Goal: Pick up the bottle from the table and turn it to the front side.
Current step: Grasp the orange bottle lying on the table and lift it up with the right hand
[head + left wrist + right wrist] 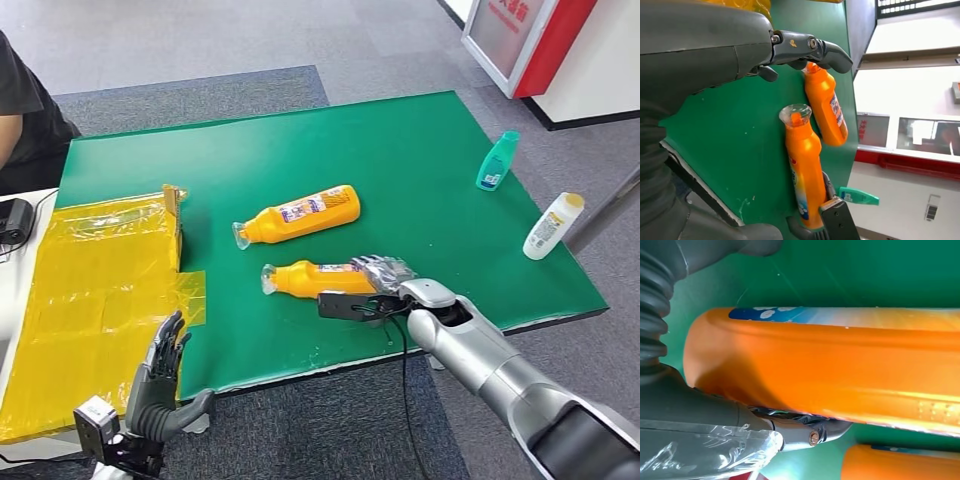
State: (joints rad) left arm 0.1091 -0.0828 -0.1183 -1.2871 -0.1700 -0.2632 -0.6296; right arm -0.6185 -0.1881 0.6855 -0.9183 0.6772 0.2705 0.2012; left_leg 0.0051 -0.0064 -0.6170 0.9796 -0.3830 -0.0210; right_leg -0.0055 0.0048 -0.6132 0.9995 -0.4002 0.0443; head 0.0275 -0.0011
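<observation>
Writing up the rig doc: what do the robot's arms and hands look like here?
The right arm is smooth silver metal with a rounded wrist joint and a darker section nearer the body; a thin black cable loops down from the wrist. The right hand has dark fingers under crinkled clear plastic wrap. The left hand is dark grey, with a ribbed grey cover and a small boxy grey-and-black wrist module.

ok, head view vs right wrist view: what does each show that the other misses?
Head view alone: the left hand raised off the table with fingers apart, the yellow sheet, the teal bottle and the white bottle near the far right edge. Right wrist view alone: a close look at the near orange bottle's blue label edge and the fingers against its side. Both: right hand at the near orange bottle, the second orange bottle, the green table.
</observation>
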